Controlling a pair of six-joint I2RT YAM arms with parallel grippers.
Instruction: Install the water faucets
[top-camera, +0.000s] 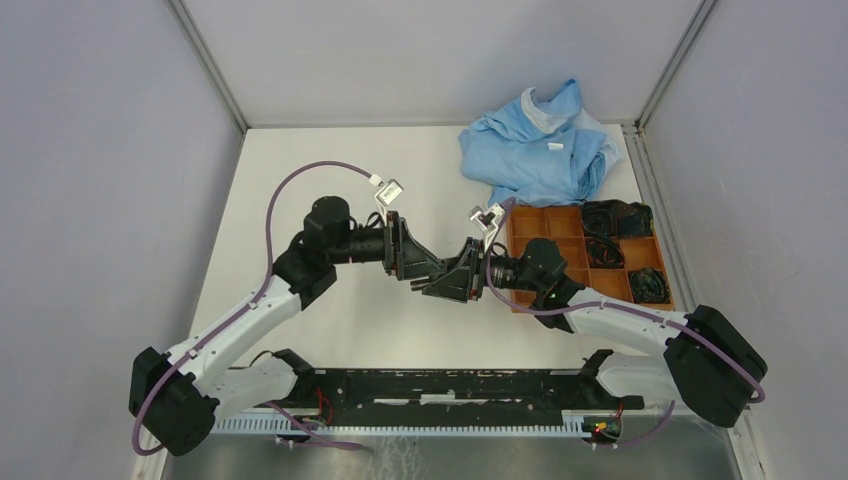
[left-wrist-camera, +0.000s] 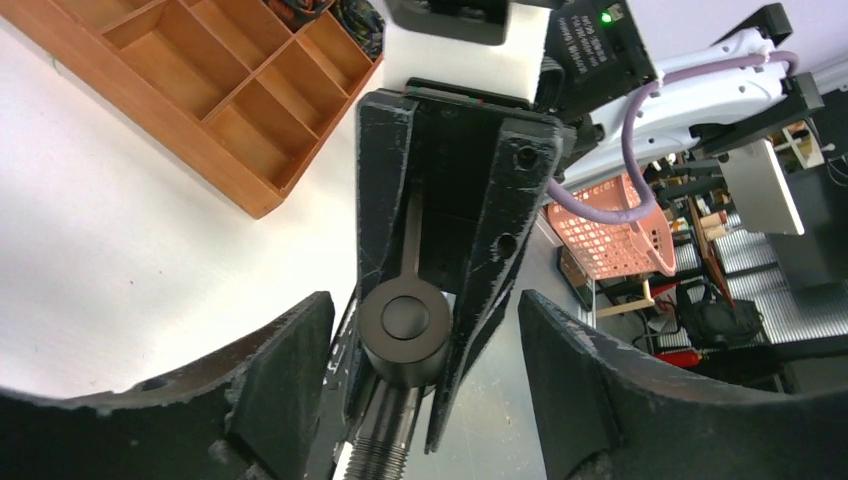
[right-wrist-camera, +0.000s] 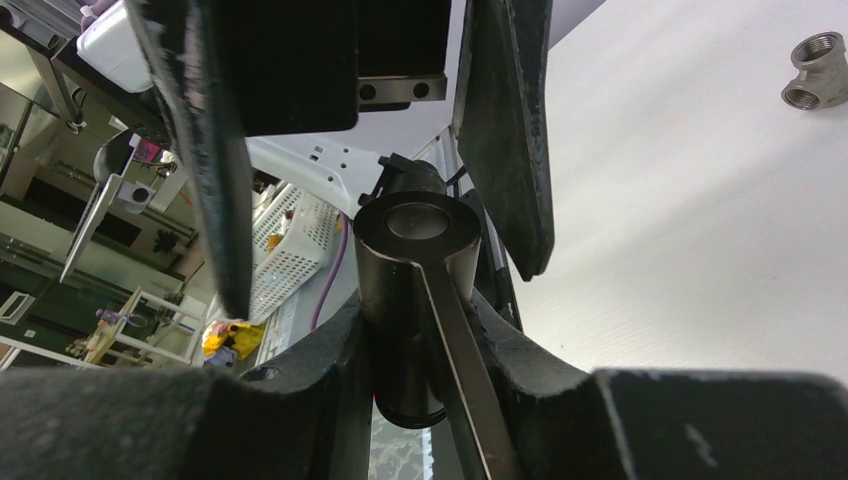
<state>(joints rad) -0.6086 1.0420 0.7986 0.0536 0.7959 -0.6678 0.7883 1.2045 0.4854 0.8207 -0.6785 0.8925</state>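
My right gripper (right-wrist-camera: 420, 340) is shut on a dark metal water faucet (right-wrist-camera: 410, 260), a round body with a thin flat lever. It is held above the middle of the table. In the left wrist view the faucet's (left-wrist-camera: 405, 330) round cap faces the camera and its threaded stem points down. My left gripper (left-wrist-camera: 422, 330) is open. Its fingers (right-wrist-camera: 505, 130) stand on either side of the faucet with gaps, not touching it. In the top view the two grippers, left (top-camera: 413, 267) and right (top-camera: 445, 280), meet tip to tip. A grey T-shaped pipe fitting (right-wrist-camera: 815, 70) lies loose on the white table.
An orange compartment tray (top-camera: 560, 225) sits at the right, with black items in its far-right cells. The same tray (left-wrist-camera: 230, 110) shows behind the right gripper. A crumpled blue cloth (top-camera: 540, 145) lies at the back right. Grey walls enclose the table.
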